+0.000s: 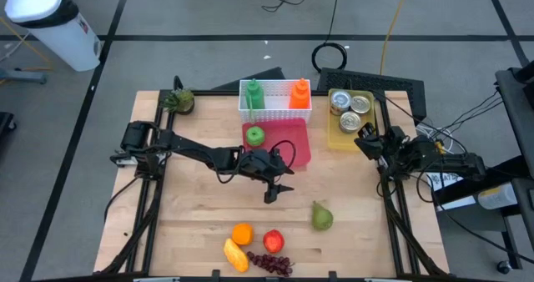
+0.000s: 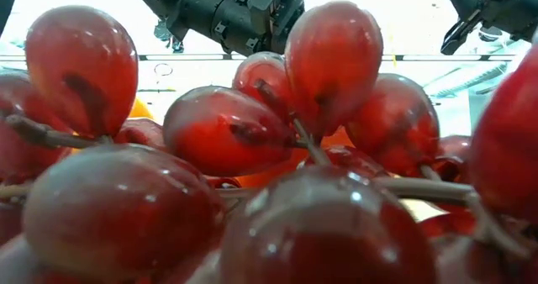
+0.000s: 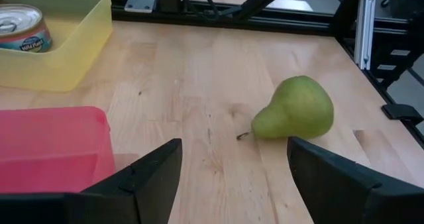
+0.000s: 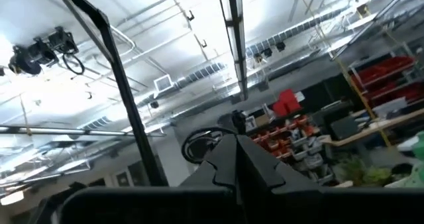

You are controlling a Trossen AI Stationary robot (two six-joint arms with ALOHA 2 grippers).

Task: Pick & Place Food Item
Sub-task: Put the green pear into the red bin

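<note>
left pincer (image 1: 278, 192) open and empty near the pear (image 1: 322, 216); right pincer (image 1: 365, 140) closed, empty

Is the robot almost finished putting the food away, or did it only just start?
Only partly. Done: one green apple already sits in the pink plastic tray. In hand: nothing yet; the left gripper hangs open-jawed beside the tray, facing the green pear on the wooden table. The right gripper waits shut by the yellow tray. Left: pear, orange, yellow banana, red apple, red grapes.
</note>
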